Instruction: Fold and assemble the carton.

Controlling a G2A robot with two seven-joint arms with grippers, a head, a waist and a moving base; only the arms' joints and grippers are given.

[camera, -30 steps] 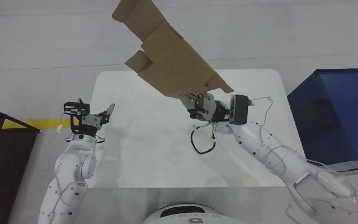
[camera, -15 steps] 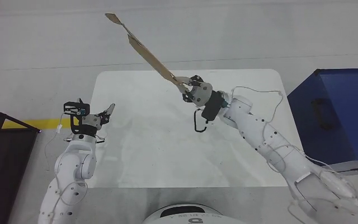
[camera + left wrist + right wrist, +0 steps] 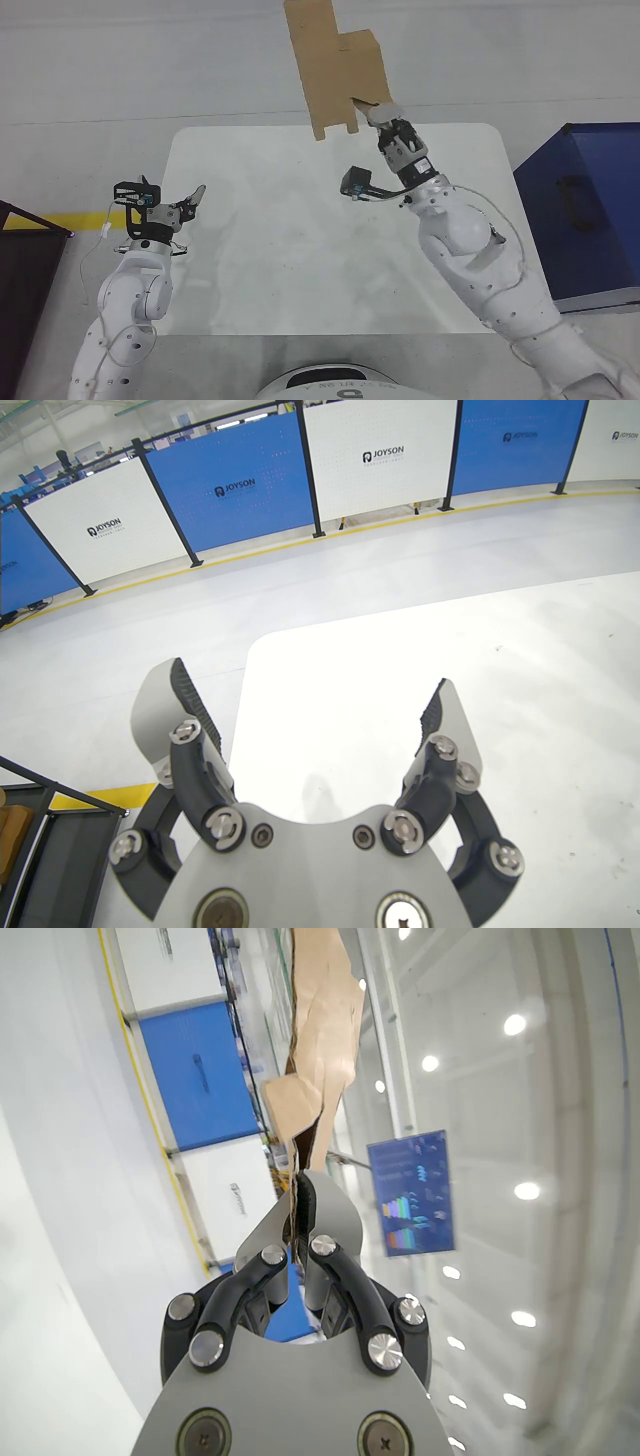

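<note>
Right gripper (image 3: 299,1190) is clamping the carton (image 3: 335,60) by a bottom flap, fingers closed on the cardboard. Dark logos are showing on the fence panels (image 3: 380,460). The flat, creased brown carton with notched flaps is hanging in the air past the table's (image 3: 280,270) far edge. The right arm is stretching forward. The left gripper (image 3: 307,690) is hovering open and empty at the table's left edge.
</note>
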